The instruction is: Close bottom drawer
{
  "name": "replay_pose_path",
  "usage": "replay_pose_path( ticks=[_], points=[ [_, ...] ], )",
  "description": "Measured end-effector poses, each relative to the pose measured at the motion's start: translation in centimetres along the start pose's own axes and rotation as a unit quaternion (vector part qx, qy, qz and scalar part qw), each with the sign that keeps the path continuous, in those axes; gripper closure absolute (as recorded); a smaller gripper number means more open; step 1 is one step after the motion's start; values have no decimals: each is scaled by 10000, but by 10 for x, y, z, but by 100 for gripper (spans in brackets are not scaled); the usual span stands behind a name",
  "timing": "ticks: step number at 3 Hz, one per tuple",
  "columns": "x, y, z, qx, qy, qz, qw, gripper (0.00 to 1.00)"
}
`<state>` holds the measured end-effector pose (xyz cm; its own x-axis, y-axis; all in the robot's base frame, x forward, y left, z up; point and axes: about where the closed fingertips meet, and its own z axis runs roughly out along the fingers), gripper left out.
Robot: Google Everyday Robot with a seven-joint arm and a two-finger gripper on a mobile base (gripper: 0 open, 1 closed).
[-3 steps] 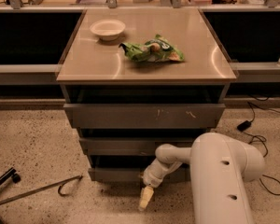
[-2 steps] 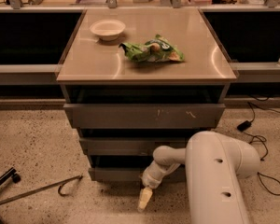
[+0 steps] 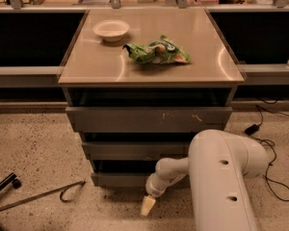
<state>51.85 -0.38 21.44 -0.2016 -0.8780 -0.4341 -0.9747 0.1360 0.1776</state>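
Note:
The bottom drawer [image 3: 118, 179] is the lowest of three grey drawers in the cabinet, with a plain flat front. It stands pulled out a little, with a dark gap above its front. My white arm reaches in from the lower right. The gripper [image 3: 147, 206] hangs just in front of the drawer's middle, near the floor, pointing down. The arm hides the drawer's right end.
The middle drawer [image 3: 135, 149] and the top drawer [image 3: 149, 119] with white scratch marks also stand slightly out. A white bowl [image 3: 111, 30] and a green chip bag [image 3: 157, 52] lie on the cabinet top. A metal hook tool [image 3: 43, 195] lies on the floor at left, cables [image 3: 274, 150] at right.
The arm's big white link has shifted a little to the left. The gripper stays at nearly the same spot in front of the bottom drawer.

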Motion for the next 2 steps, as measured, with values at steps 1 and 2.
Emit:
replay_pose_path(
  ticks=[1,2],
  points=[
    [-7,-17,2,345,-99,-55,9993,0],
    [-8,-15,2,330,-86,-59,9994,0]
  ],
)
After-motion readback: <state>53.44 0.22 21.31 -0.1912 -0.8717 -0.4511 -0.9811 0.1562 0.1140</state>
